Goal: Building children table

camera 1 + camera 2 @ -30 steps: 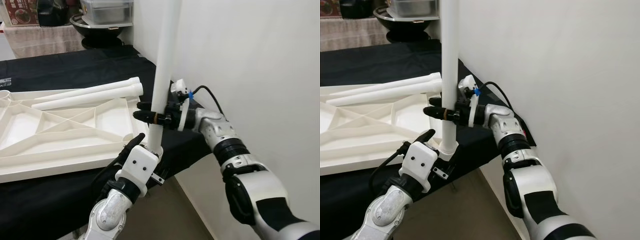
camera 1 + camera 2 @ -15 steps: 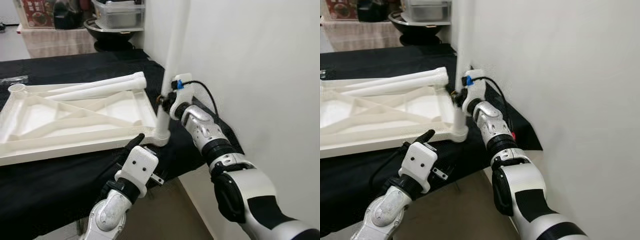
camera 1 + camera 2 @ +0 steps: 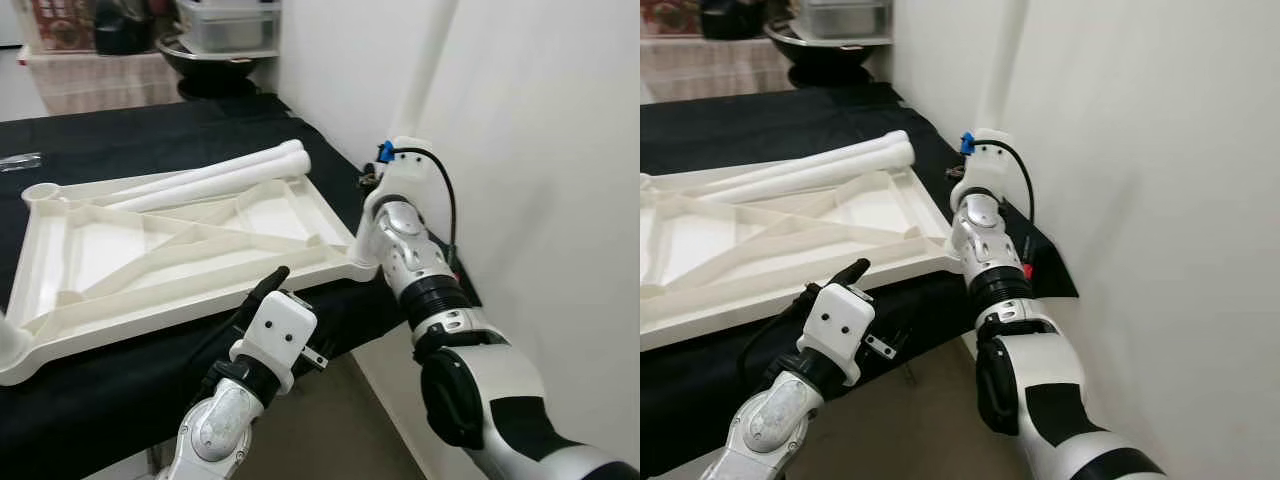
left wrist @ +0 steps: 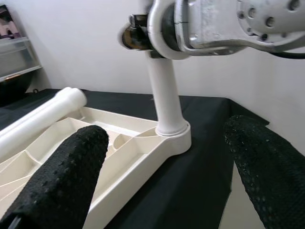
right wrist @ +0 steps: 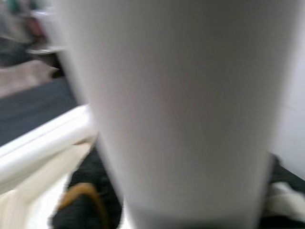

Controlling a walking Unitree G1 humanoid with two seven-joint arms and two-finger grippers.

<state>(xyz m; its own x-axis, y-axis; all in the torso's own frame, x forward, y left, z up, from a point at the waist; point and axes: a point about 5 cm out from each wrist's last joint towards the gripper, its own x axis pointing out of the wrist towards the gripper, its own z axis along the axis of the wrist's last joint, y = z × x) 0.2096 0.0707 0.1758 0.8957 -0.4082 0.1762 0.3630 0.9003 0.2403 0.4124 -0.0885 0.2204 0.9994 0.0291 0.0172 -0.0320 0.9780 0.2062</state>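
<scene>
two legs standing in their corner sockets, more legs to go on the upturned children's table

we see the white tabletop (image 3: 180, 250) lying underside up on the black cloth (image 3: 150, 130), with one white leg (image 4: 164, 95) upright in the near left corner and another in the near corner socket (image 4: 174, 138) by the wall. our right gripper (image 4: 143, 38) is at that leg partway up; whether its fingers are clamped on it we cannot tell. two loose legs (image 3: 215, 178) rest along the tabletop's far edge, untouched. our left gripper (image 4: 167, 176) hovers just off the table's near edge, fingers spread wide and empty. by our reckoning the build is about half done, if this leg is seated.
</scene>
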